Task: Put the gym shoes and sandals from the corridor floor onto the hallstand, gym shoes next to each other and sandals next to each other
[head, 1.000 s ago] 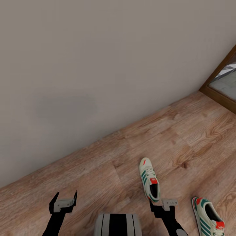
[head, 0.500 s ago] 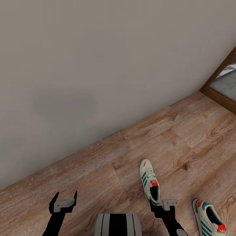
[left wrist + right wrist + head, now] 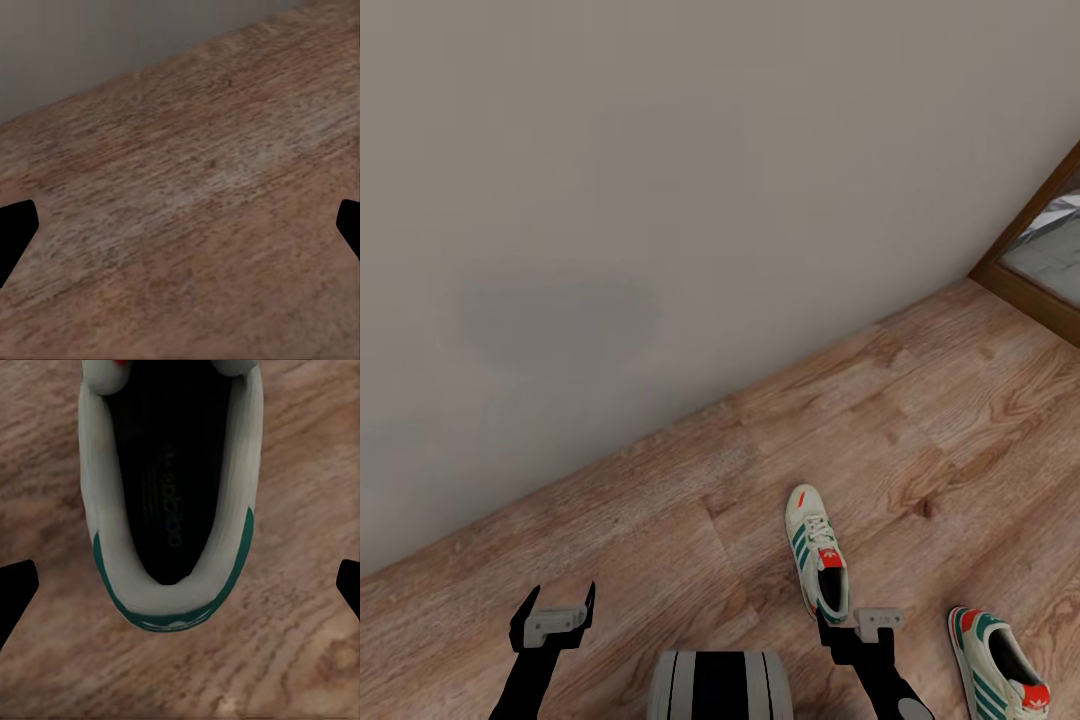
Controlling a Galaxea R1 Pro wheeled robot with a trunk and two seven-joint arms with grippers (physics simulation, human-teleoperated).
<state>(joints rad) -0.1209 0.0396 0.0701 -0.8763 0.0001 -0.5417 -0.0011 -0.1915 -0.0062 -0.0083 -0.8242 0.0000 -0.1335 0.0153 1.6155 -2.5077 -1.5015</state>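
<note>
One cream-white gym shoe [image 3: 817, 555] with green stripes lies on the wood-grain corridor floor [image 3: 920, 440], toe toward the wall. My right gripper [image 3: 856, 626] hangs open just behind its heel. In the right wrist view the shoe's dark opening and green-edged heel [image 3: 172, 510] sit between the spread fingertips [image 3: 16, 594], and my right gripper [image 3: 180, 594] is not touching them. The second gym shoe [image 3: 1000, 672] lies further right, cut by the picture's edge. My left gripper [image 3: 562, 600] is open and empty over bare floor [image 3: 187, 195]. The sandals and the hallstand are out of view.
A plain grey-beige wall [image 3: 660, 200] runs diagonally close ahead. A brown door frame [image 3: 1028, 285] with a pale tiled room behind it stands at the far right. My trunk [image 3: 720, 686] shows at the bottom centre, between the arms.
The whole picture has slid slightly, so both shoes sit a little lower in the head view: the camera moved. Both grippers hold the same open pose.
</note>
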